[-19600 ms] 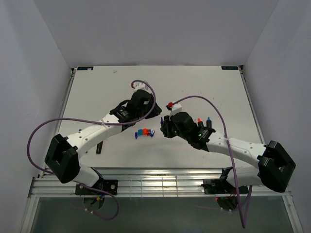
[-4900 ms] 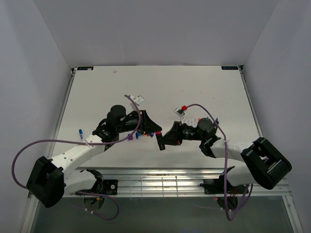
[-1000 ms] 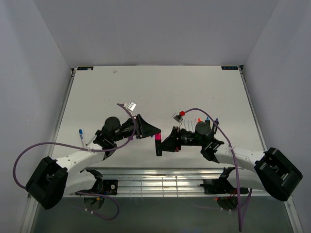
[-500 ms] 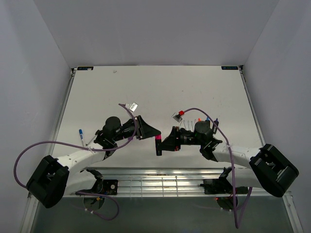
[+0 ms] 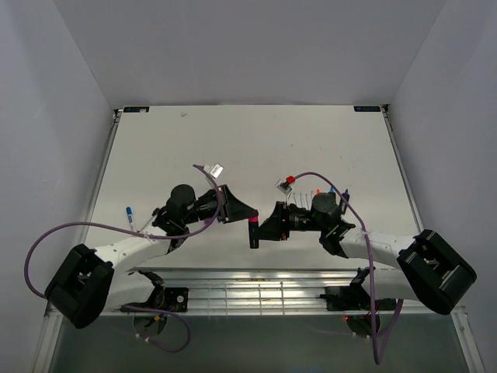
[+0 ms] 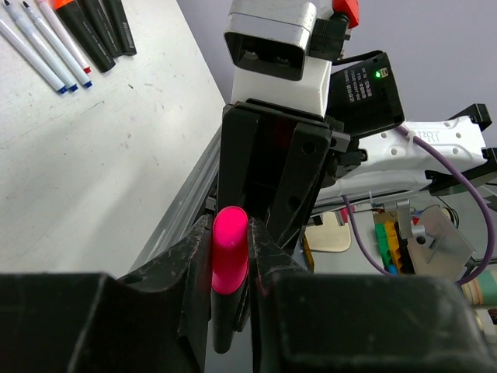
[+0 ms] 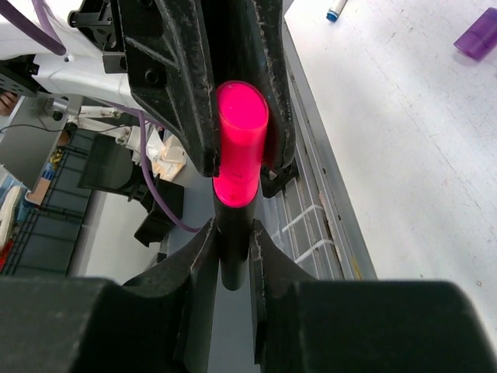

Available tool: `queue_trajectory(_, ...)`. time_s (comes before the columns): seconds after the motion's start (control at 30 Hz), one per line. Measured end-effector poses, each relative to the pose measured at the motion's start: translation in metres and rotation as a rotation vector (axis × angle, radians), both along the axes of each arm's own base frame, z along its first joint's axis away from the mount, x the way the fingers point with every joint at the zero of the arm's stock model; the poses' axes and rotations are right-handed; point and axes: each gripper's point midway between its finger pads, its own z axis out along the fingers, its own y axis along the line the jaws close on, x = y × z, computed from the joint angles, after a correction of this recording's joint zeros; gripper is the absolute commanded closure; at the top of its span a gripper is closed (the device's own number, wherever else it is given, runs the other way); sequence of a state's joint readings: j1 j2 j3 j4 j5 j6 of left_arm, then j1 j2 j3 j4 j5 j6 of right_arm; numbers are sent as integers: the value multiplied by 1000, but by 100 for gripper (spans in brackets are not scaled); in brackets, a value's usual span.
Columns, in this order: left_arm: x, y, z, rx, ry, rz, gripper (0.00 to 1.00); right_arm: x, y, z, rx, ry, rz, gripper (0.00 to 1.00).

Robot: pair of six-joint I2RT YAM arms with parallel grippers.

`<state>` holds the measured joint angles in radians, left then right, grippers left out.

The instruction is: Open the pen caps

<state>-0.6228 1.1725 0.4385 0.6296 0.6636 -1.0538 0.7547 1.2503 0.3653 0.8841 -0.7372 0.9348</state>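
No text legible anywhere: dark print on the right arm's white link (image 6: 435, 146) too small and blurred to read, magenta pen cap (image 6: 230, 249) and black highlighter body (image 7: 234, 256) show no readable marking.

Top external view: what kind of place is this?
Probably a lab robot cell: a white table boxed by plain white walls, an aluminium rail frame at its near edge, left arm and right arm mounted there.

The left arm (image 5: 124, 249) and right arm (image 5: 384, 250) have white shells with blocky black joints. Purple cables (image 5: 78, 228) loop off them, and a small green light (image 6: 378, 74) glows.
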Motion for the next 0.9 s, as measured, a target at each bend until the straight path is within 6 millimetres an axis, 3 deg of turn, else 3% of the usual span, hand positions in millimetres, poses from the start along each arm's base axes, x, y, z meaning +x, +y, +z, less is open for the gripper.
queue_trajectory(0.07, 0, -1, -1, 0, 3, -3, 100, 0, 0, 0, 0, 1, 0, 87)
queue_trajectory(0.1, 0, -1, -1, 0, 4, -6, 100, 0, 0, 0, -1, 3, 0, 75)
queue_trajectory(0.2, 2, -2, -4, 4, 26, -3, 100, 1, 0, -2, -9, -4, -2, 61)
queue_trajectory(0.37, 4, -2, -4, -6, 72, 18, 100, 7, 3, 4, -4, -70, -7, 53)
queue_trajectory(0.47, 8, -2, -2, -15, 93, 45, 100, 10, 4, 3, -8, -94, -7, 59)
queue_trajectory(0.5, 10, -2, -2, -18, 99, 54, 100, 11, 5, 2, -12, -98, -7, 79)
queue_trajectory(0.53, 11, -1, -2, -16, 102, 61, 100, 13, 7, 0, -17, -100, -5, 91)
queue_trajectory(0.77, 29, 5, -13, 58, 131, 180, 100, 31, 12, -16, -142, -52, -97, 92)
queue_trajectory(0.9, 65, 12, -15, 173, 219, 352, 100, 59, 21, -29, -388, -182, -305, 92)
